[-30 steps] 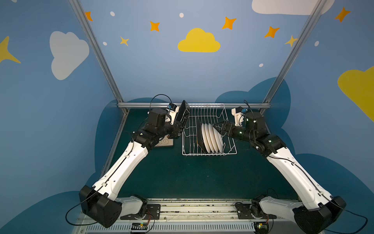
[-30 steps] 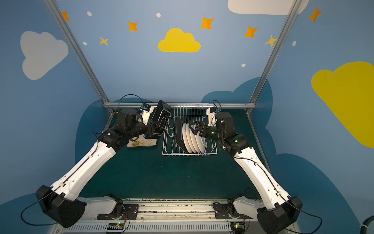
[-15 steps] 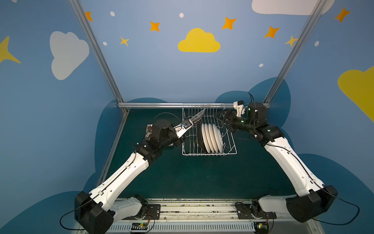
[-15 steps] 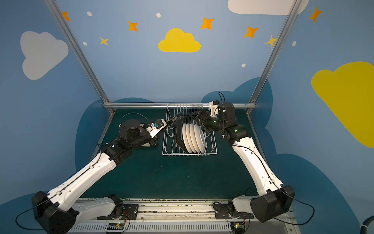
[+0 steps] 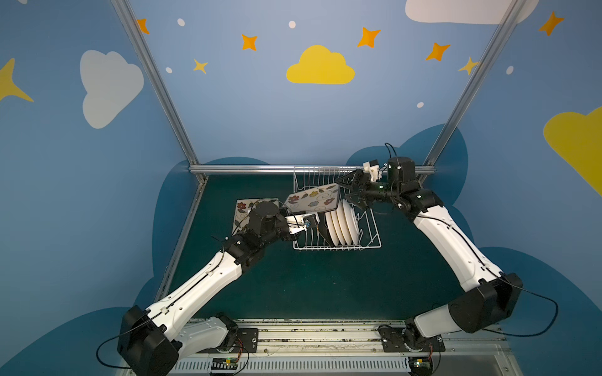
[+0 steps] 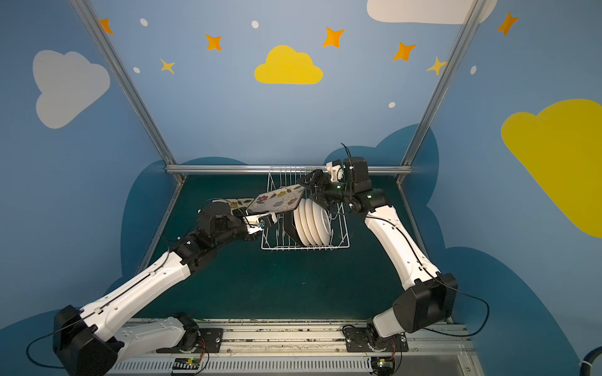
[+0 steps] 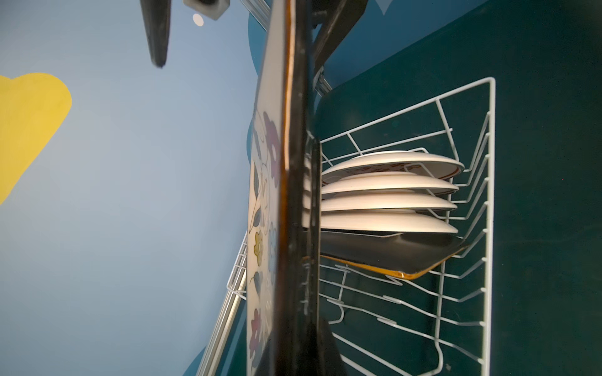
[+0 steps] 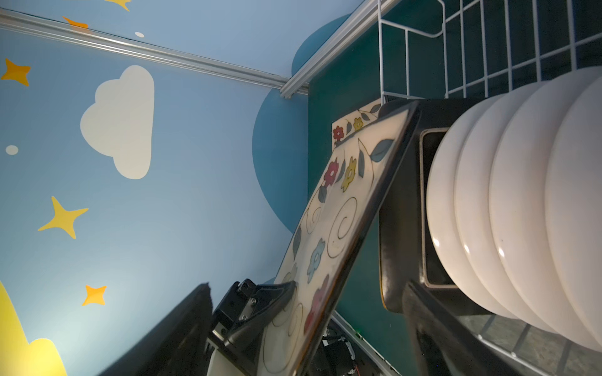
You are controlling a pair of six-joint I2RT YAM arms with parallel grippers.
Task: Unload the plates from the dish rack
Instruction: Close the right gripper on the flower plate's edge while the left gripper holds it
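Now the left gripper (image 5: 313, 217) is pinched on one edge of a flowered plate (image 5: 312, 198) — it hangs over the dish rack (image 5: 371, 234), face up and a bit tilted. The right gripper (image 5: 342, 189) is wide apart at the plate's far edge, one finger on each side. Four white plates (image 5: 345, 224) and a black-backed plate (image 5: 322, 228) stand in the rack. A second flowered plate (image 5: 241, 208) lies on the desk (image 5: 325, 286) beside it.

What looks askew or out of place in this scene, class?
The flowered plate hangs tilted above the dish rack, pinched at one edge by the left gripper. Inside the rack, a black-backed plate sits slanted beside the round white plates, not parallel to them.
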